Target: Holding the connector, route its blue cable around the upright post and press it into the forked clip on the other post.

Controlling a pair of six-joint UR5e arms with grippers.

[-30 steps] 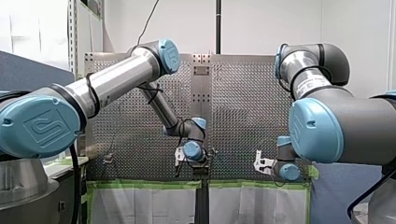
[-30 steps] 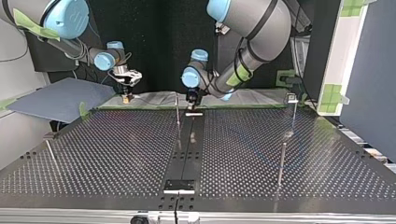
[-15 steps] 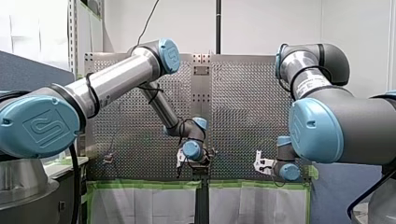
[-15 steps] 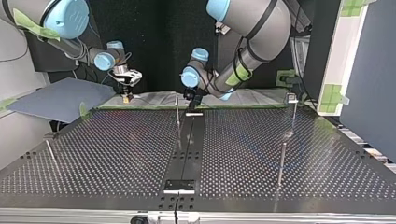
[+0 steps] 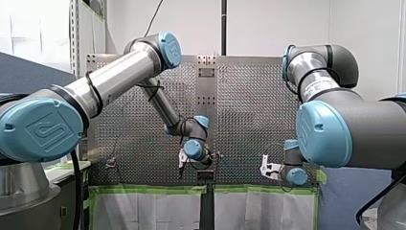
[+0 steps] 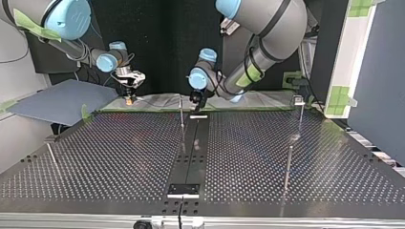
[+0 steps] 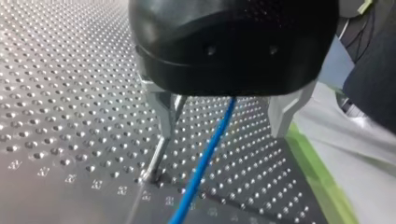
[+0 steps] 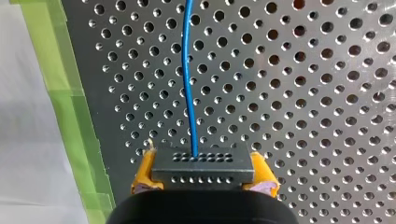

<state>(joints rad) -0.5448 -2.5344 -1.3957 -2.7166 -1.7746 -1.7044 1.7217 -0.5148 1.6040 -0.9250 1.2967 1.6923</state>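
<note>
In the right wrist view my right gripper [image 8: 204,181] is shut on the dark connector [image 8: 203,164], with a yellow pad on each side. The blue cable [image 8: 188,70] runs from the connector ahead over the perforated table. In the left wrist view my left gripper [image 7: 224,133] is open. The blue cable [image 7: 205,158] passes between its metal fingers [image 7: 166,112] untouched, and a thin upright post [image 7: 156,161] stands by one of them. In the top view my left gripper [image 6: 196,100] hangs beside that post [image 6: 181,112], and my right gripper [image 6: 129,95] is at the far left. A post with a forked clip [image 6: 299,101] stands at the right.
Two more thin posts [image 6: 288,167] [image 6: 51,155] rise nearer the top view's camera. A dark strip [image 6: 191,157] runs down the table's middle. Green tape [image 8: 70,93] lines the table's edge by the connector. A blue-grey board [image 6: 62,102] lies beyond the table at the top view's left.
My left arm has lifted and shifted slightly, so its gripper now sits a little higher at the middle post. My right arm and the connector have not moved.
</note>
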